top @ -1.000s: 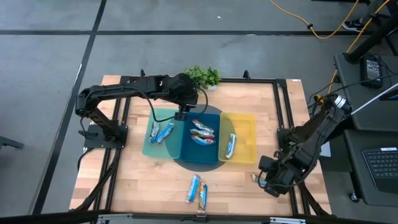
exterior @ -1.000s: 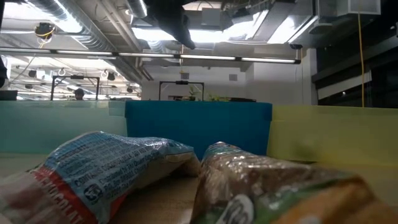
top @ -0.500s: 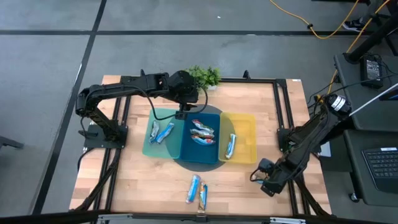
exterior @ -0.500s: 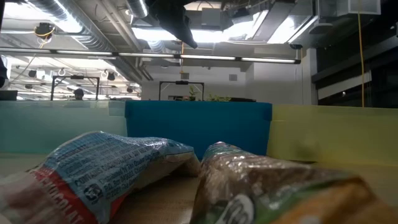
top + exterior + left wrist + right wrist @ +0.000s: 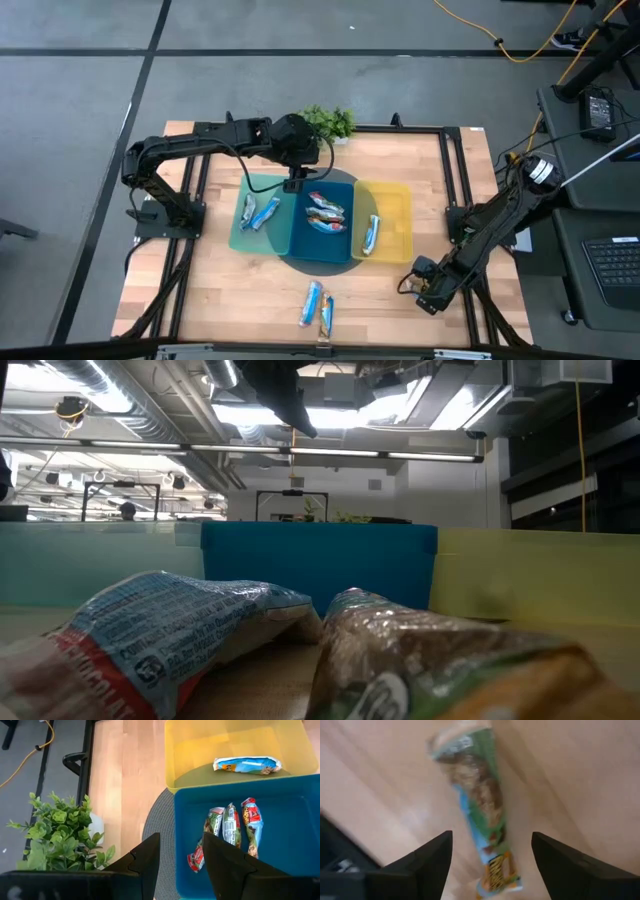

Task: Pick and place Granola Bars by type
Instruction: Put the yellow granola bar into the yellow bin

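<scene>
1. right gripper (image 5: 490, 865) low over the table's front right corner, fingers wide apart, straddling a green-wrapped bar (image 5: 480, 810) lying loose on the wood (image 5: 240, 290); off-centre closing could skid or twist it out
2. two more bars (image 5: 316, 305) at the front edge; a nudge could drop them off the table
3. left gripper (image 5: 181, 865) above the blue bin (image 5: 280, 860), fingers part-open, empty; the right arm coming to the bins too would risk a clash
4. green wrapper misread means wrong bin; yellow bin (image 5: 185, 750) holds one bar

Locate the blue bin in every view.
High view: blue bin at table centre.
Low view: blue wall across the middle.
Left wrist view: lower right.
Right wrist view: not in it.
Shared landmark: yellow bin right beside it.
</scene>
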Controlling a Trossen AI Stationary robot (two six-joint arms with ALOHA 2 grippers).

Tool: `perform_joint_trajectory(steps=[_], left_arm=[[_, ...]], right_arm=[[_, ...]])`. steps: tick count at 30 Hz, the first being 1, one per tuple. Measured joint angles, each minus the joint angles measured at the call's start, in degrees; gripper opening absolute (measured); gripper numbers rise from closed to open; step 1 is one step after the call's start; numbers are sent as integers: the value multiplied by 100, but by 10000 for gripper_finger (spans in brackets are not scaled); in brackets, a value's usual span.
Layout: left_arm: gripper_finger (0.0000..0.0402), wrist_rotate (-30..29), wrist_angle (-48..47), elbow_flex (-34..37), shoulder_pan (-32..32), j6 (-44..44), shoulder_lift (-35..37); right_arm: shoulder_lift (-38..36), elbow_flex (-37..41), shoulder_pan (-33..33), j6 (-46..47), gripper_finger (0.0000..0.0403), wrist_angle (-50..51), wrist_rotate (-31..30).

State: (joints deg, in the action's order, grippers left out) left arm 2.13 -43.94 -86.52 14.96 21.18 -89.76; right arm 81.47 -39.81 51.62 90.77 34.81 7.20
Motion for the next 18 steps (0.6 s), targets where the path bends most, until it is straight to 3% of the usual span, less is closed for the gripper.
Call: perform_joint_trajectory(steps=[12,18], left_arm=[[139,-11,2,0,26,157,-2],[139,-15,2,0,26,209,-2]], right_arm=[[597,-26,-2,-38,271,6,48],[593,-13,-2,-37,224,49,53]])
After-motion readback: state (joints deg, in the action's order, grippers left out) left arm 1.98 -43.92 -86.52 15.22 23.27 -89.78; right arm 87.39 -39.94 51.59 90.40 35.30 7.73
